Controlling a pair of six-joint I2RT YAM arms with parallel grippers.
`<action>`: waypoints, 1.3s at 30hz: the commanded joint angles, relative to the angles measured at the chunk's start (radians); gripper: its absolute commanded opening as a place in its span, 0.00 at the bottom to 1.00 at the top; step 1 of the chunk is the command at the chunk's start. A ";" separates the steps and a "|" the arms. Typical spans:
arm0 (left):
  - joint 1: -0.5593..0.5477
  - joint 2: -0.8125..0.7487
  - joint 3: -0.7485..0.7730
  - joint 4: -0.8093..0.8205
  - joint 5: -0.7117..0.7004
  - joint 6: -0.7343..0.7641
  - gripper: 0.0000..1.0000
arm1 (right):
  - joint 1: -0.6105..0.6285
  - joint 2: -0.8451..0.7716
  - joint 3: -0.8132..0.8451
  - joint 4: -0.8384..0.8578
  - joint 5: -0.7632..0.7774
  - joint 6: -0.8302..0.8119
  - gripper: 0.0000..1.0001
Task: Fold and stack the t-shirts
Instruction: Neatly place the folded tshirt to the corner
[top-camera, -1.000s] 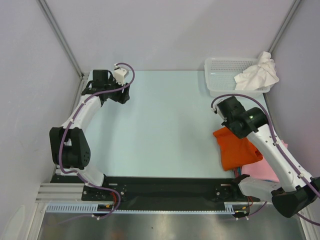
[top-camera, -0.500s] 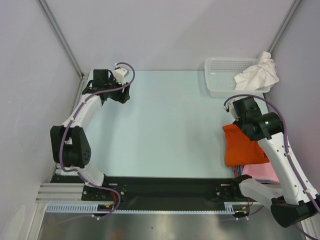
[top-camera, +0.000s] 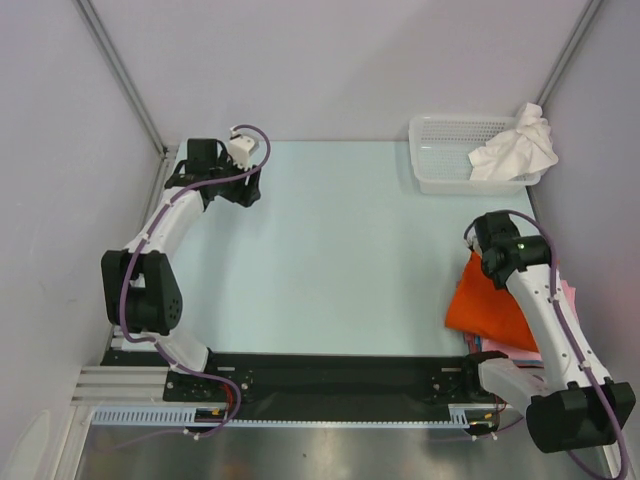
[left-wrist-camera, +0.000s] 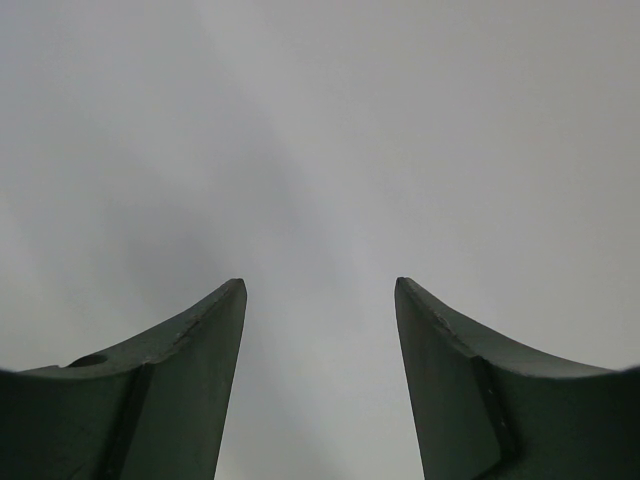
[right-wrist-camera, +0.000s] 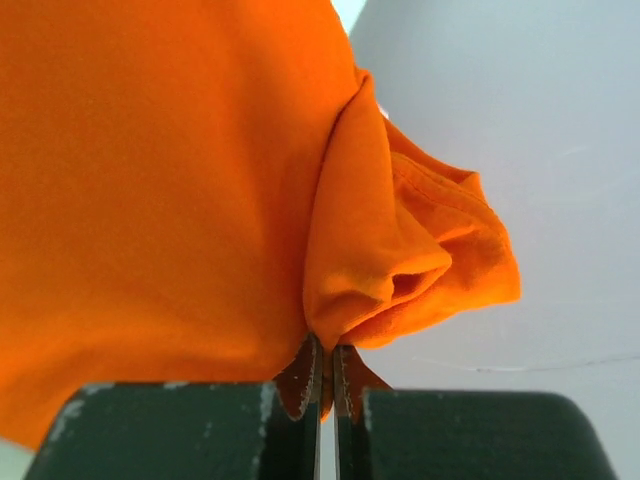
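The bright orange t-shirt hangs at the right side of the table over pale pink shirts. My right gripper is shut on a bunched fold of the orange t-shirt and holds it off the table. A white t-shirt is draped over the right rim of the basket at the far right. My left gripper is open and empty at the far left corner; its fingers face blank grey wall.
The white lattice basket stands at the far right corner of the pale blue table. Grey walls close in the left, back and right. The black base rail runs along the near edge.
My right gripper has carried the orange t-shirt to the right and a little nearer, over the pink shirts; the cloth now hangs more bunched. The left arm has not moved.
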 joint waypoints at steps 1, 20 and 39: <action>0.009 0.007 0.045 0.030 0.052 -0.011 0.67 | -0.057 -0.040 -0.038 0.062 0.076 -0.295 0.00; 0.009 0.006 0.059 0.031 0.088 -0.016 0.67 | -0.379 -0.149 -0.293 0.678 -0.089 -0.863 0.00; 0.009 0.015 0.042 0.037 0.075 -0.018 0.68 | -0.213 -0.049 -0.022 0.804 -0.071 -0.388 0.85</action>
